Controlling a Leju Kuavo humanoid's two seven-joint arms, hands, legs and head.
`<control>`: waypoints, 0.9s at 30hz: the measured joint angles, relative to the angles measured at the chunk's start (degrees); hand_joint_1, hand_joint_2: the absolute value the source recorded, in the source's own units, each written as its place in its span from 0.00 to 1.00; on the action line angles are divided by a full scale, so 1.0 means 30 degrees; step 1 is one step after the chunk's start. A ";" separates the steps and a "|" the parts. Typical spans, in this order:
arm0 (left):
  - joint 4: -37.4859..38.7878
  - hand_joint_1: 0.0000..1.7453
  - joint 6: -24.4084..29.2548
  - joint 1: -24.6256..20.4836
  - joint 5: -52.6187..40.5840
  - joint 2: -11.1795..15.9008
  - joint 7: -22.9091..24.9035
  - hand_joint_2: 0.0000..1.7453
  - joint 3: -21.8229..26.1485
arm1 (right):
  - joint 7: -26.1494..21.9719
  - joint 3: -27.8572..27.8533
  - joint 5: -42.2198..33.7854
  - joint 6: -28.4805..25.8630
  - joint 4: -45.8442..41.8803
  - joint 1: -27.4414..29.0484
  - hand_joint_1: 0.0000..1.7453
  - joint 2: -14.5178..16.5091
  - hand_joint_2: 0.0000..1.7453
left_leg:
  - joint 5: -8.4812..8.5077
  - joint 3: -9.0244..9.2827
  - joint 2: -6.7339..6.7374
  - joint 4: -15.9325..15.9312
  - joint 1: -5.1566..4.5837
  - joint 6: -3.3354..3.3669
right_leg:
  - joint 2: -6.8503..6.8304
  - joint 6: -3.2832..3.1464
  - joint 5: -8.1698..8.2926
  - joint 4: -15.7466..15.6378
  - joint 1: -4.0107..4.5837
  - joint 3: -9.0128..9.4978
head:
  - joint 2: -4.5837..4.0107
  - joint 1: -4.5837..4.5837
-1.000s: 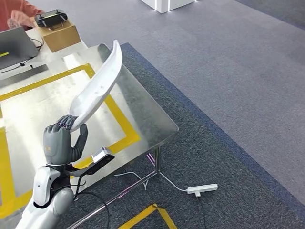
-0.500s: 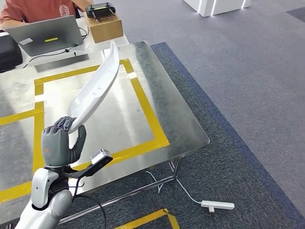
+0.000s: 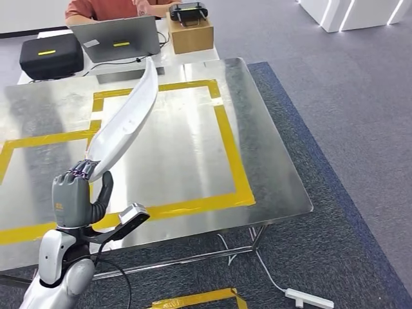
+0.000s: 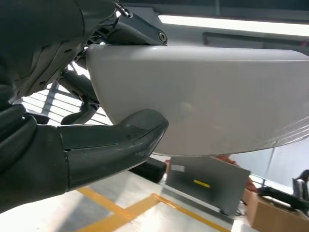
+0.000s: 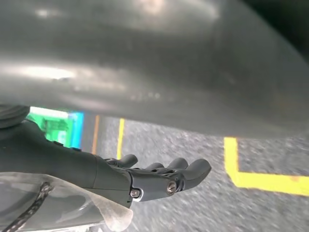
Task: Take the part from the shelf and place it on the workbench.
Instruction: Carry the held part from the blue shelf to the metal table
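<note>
A long, curved white part [image 3: 127, 119] rises slanting from my left hand [image 3: 78, 196], which grips its lower end between the thumb and the fingers. Part and hand hang over the near edge of the shiny metal workbench [image 3: 272, 174], above the yellow tape lines. In the left wrist view the thumb [image 4: 120, 140] presses against the part's smooth white face [image 4: 218, 96]. My right hand [image 5: 146, 176] hangs with its fingers stretched out and nothing in it, above grey carpet.
A yellow tape square [image 3: 233, 148] marks the bench top. At the far edge sit a laptop [image 3: 121, 40], a black case [image 3: 51, 55] and a cardboard box [image 3: 190, 33], with a person [image 3: 111, 8] behind. A power strip [image 3: 309, 299] lies on the carpet.
The whole picture has shifted: the camera turned toward the bench, which now lies squarely ahead. My left hand keeps the same hold on the part.
</note>
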 joint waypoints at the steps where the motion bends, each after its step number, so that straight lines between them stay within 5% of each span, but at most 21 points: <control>1: -0.0020 1.00 -0.0051 0.0015 -0.0031 0.0004 0.0046 1.00 0.0020 | -0.0148 0.0053 -0.0018 -0.0073 0.0004 0.0002 0.00 0.0004 0.00 | -0.0126 0.0041 0.0085 -0.0145 -0.0081 0.0119 | -0.0193 0.0107 -0.0068 -0.0022 0.0059 0.0026 | 0.0000 0.0020; 3: -0.0142 1.00 -0.0210 0.0163 -0.0155 0.0027 0.0202 1.00 0.0089 | -0.0766 0.0202 -0.0036 -0.0428 0.0004 0.0035 0.00 0.0073 0.00 | -0.0143 0.0053 -0.0291 -0.0251 -0.0034 0.0357 | -0.0434 0.0308 -0.0227 -0.0062 0.0054 0.0172 | 0.0000 0.0053; 5: -0.0348 1.00 -0.0321 0.0301 -0.0290 0.0062 0.0339 1.00 0.0160 | -0.1340 0.0348 -0.0069 -0.0829 0.0011 0.0123 0.00 0.0204 0.00 | -0.0116 0.0131 -0.0601 -0.0363 0.0070 0.0604 | 0.0325 0.0475 -0.0842 0.0761 -0.0004 -0.0112 | 0.0000 0.0120; 8: -0.0530 1.00 -0.0379 0.0410 -0.0372 0.0082 0.0399 1.00 0.0182 | -0.1545 0.0492 -0.0129 -0.1013 0.0035 0.0267 0.00 0.0297 0.00 | -0.0143 0.0153 -0.0992 -0.0379 0.0101 0.0808 | 0.1675 0.0548 -0.2484 0.4583 -0.0054 -0.2141 | 0.0000 0.0237; 10: -0.0559 1.00 -0.0451 0.0495 -0.0404 0.0095 0.0446 1.00 0.0184 | -0.1644 0.0597 -0.0102 -0.1059 0.0040 0.0360 0.00 0.0317 0.00 | -0.0188 0.0197 -0.1244 -0.0364 0.0079 0.0833 | 0.1787 0.0529 -0.2373 0.5712 -0.0047 -0.3028 | 0.0000 0.0241; 13: -0.0712 1.00 -0.0697 0.0653 -0.0599 0.0106 0.0699 1.00 0.0242 | -0.2228 0.0952 0.0246 -0.1685 0.0044 0.0553 0.00 0.0574 0.00 | -0.0315 0.0372 -0.1529 -0.0326 0.0064 0.0695 | 0.1796 0.0371 -0.0142 0.2486 -0.0042 -0.1948 | 0.0000 0.0239; 15: -0.0836 1.00 -0.0803 0.0733 -0.0674 0.0120 0.0794 1.00 0.0295 | -0.2246 0.1125 0.0191 -0.1845 0.0051 0.0620 0.00 0.0747 0.00 | -0.0396 0.0359 -0.1628 -0.0219 -0.0012 0.0566 | 0.1816 0.0248 0.0581 0.0618 -0.0045 -0.1137 | 0.0000 0.0219; 20: -0.0878 1.00 -0.0834 0.0759 -0.0670 0.0160 0.0798 1.00 0.0317 | -0.1863 0.1149 -0.0233 -0.1193 0.0062 0.0611 0.00 0.0809 0.00 | -0.0319 0.0372 -0.1661 -0.0286 -0.0067 0.0714 | 0.1876 0.0183 0.0646 0.0260 -0.0012 -0.0974 | 0.0000 0.0201; 27: -0.0834 1.00 -0.0874 0.0709 -0.0668 0.0173 0.0809 1.00 0.0426 | -0.1792 0.1169 -0.0542 -0.0902 0.0077 0.0609 0.00 0.0734 0.00 | -0.0253 0.0446 -0.1660 -0.0434 0.0014 0.0413 | 0.1870 -0.0027 0.0590 0.0280 0.0089 -0.0961 | 0.0000 0.0202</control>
